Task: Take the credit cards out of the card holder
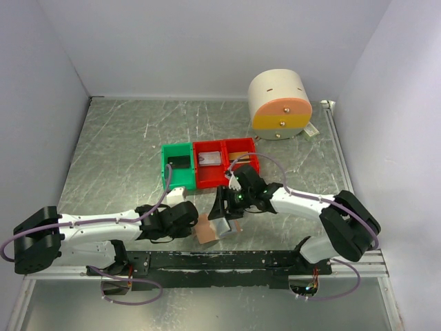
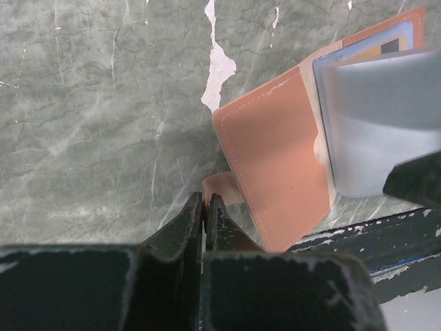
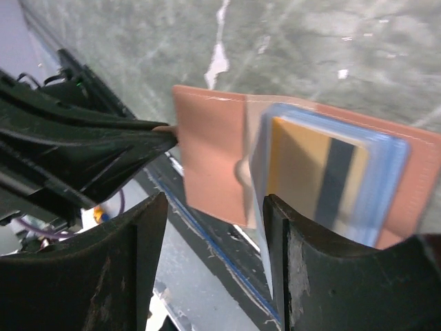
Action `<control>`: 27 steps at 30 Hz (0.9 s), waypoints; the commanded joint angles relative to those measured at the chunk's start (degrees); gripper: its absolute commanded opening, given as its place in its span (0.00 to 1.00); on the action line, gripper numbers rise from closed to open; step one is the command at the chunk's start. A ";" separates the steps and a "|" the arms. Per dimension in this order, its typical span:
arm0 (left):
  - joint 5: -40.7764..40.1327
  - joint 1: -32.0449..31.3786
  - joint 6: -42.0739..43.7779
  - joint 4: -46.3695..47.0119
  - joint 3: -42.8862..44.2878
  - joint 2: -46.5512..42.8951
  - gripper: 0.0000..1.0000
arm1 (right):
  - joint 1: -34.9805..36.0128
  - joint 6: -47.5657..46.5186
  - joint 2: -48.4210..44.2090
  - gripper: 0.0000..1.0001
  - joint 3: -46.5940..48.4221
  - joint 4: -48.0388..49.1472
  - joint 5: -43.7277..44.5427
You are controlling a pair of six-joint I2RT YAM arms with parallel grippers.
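Observation:
The tan card holder (image 2: 272,165) lies open on the table near the front edge, between the two arms (image 1: 205,233). My left gripper (image 2: 205,200) is shut on a small tan tab at the middle of its left edge. In the right wrist view the card holder (image 3: 210,162) shows a gold credit card (image 3: 303,165) with a dark stripe in its pale blue pocket. A plastic sleeve page of the holder is tilted up, its thin edge against the right finger (image 3: 296,262). My right gripper (image 3: 215,207) stands open around that edge, right of my left gripper (image 1: 195,219).
A green bin (image 1: 177,165) and two red bins (image 1: 210,172) (image 1: 241,146) stand in a row just behind the grippers. A cream cylinder (image 1: 279,103) with an orange band is at the back right. The black mounting rail (image 1: 220,261) runs just below the card holder.

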 commanded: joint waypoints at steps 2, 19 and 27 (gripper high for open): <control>0.98 0.25 -2.80 2.17 -1.06 -1.52 0.07 | 2.53 3.97 0.54 0.60 -1.63 9.37 -5.07; 7.04 6.00 -4.64 13.21 -11.12 -13.96 0.56 | 5.98 15.80 7.47 0.62 -7.55 22.70 -1.16; 3.95 6.02 -7.16 7.33 -10.54 -22.66 0.72 | 6.29 13.63 7.80 0.35 -6.56 16.75 3.18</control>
